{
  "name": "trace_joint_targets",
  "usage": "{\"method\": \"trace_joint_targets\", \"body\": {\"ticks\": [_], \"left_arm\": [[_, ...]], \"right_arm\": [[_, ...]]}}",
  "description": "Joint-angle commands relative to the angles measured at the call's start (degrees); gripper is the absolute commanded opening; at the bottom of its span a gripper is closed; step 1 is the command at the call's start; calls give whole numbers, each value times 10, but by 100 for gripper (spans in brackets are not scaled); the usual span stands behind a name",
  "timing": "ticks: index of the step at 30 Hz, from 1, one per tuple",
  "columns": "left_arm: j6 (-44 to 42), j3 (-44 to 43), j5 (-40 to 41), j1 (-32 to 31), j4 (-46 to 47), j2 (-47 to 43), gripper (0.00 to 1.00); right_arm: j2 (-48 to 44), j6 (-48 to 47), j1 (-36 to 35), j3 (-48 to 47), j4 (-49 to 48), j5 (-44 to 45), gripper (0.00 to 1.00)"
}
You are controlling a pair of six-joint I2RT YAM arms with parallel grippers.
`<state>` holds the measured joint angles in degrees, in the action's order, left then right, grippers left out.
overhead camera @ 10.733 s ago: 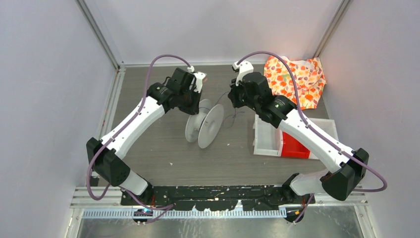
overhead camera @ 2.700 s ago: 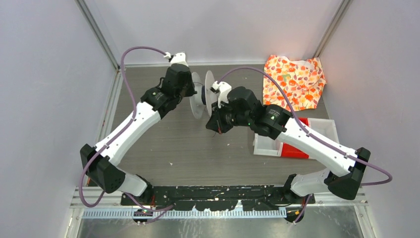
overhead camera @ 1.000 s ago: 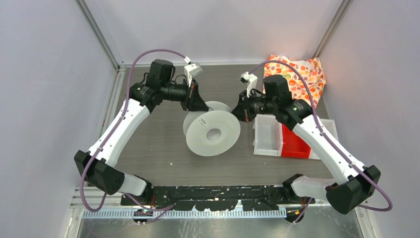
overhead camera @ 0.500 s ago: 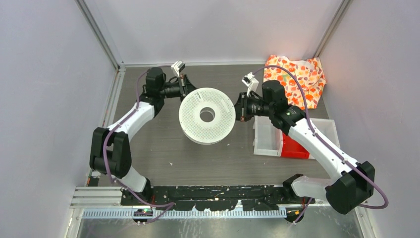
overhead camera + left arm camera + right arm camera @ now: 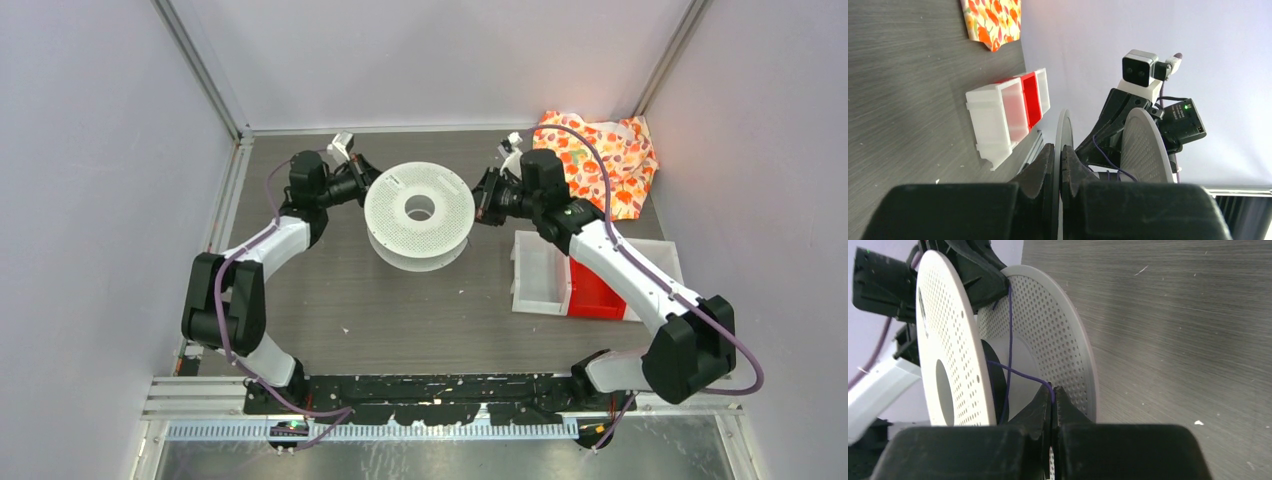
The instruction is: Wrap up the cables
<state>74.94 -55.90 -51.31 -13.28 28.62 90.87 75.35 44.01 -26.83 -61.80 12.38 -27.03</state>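
Winding step: mid-wrap, cable [image 5: 1009,330] strung inside the spool [image 5: 445,205], above the far-middle of the tabletop
left gripper [image 5: 1058,152]: clamped on spool rim
right gripper [image 5: 1053,392]: pinching the cable
next: probably lay it round the hub, keep it taut

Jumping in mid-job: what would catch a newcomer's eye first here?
The big white perforated spool is held above the table's far middle, flat side up between both arms. The left pincer is clamped on one flange's rim, while the right pincer pinches the thin purple cable running between the flanges. A bright orange floral cloth lies in the far right corner.
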Motion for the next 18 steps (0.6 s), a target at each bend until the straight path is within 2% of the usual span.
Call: {"method": "trace_joint_targets", "body": {"ticks": [1,8,18], "left_arm": [[-15,-29,58,-7,58,-4,1],[-33,-38,47,-6,84,-2,0],[-38,-41,21,-5,114,2,1]], "right_arm": [[30,97,-12,-57,25,-54,1],[55,223,-6,-35,-33,-105,1],[70,305,3,-8,-102,-110,1]]}}
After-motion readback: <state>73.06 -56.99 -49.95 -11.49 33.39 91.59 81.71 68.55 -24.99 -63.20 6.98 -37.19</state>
